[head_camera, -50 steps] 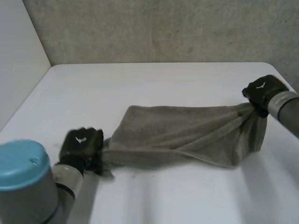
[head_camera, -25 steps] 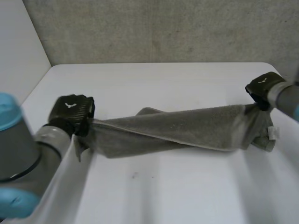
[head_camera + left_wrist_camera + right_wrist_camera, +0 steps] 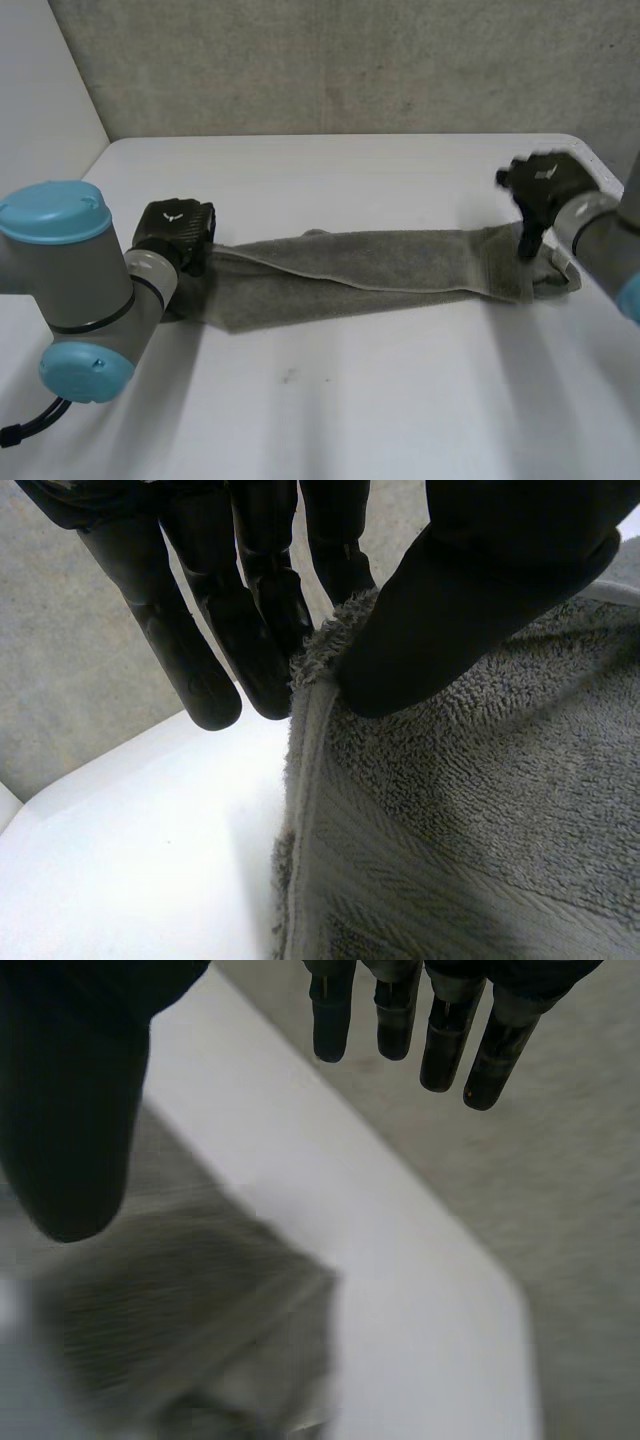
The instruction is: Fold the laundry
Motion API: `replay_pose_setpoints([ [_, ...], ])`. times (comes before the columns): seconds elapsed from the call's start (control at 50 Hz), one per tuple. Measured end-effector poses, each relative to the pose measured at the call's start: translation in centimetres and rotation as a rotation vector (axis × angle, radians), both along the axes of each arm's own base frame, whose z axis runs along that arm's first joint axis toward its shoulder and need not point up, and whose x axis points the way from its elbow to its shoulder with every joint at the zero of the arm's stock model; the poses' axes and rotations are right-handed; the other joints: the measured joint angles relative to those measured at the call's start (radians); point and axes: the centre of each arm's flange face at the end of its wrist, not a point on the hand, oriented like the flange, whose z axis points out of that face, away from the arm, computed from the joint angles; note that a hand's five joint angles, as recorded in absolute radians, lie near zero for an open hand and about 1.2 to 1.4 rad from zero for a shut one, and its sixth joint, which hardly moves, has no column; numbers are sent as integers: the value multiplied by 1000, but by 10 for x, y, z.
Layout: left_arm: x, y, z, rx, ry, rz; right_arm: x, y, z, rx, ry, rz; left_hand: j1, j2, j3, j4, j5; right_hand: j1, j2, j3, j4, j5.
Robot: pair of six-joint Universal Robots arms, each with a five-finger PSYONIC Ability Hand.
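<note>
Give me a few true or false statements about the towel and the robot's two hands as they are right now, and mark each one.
1. The left hand pinches the grey towel at its edge between thumb and fingers. True.
2. The right hand grips the other end of the towel. False: its fingers are straight and hold nothing, and the towel's end lies below it.
3. The towel runs as a long band across the white table, from the left hand to beneath the right hand. True.
4. The towel is folded into a neat square. False: it is a long, rumpled strip.
</note>
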Motion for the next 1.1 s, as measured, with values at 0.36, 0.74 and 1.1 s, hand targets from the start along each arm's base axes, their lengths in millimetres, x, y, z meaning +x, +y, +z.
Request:
replay_pose_setpoints([
  [0.36,12,-6,2,-20,9,37,14,8,-82,150,-101,56,0,0,0,0,0,189,234,254,237,215],
  [0.74,14,-5,-2,-10,4,39,14,-14,-85,-6,-116,48,0,0,0,0,0,739,948,964,955,904],
  [1.1,14,2,-9,43,-79,9,-11,25,-35,214,243,138,13,0,0,0,0,739,948,964,955,912],
])
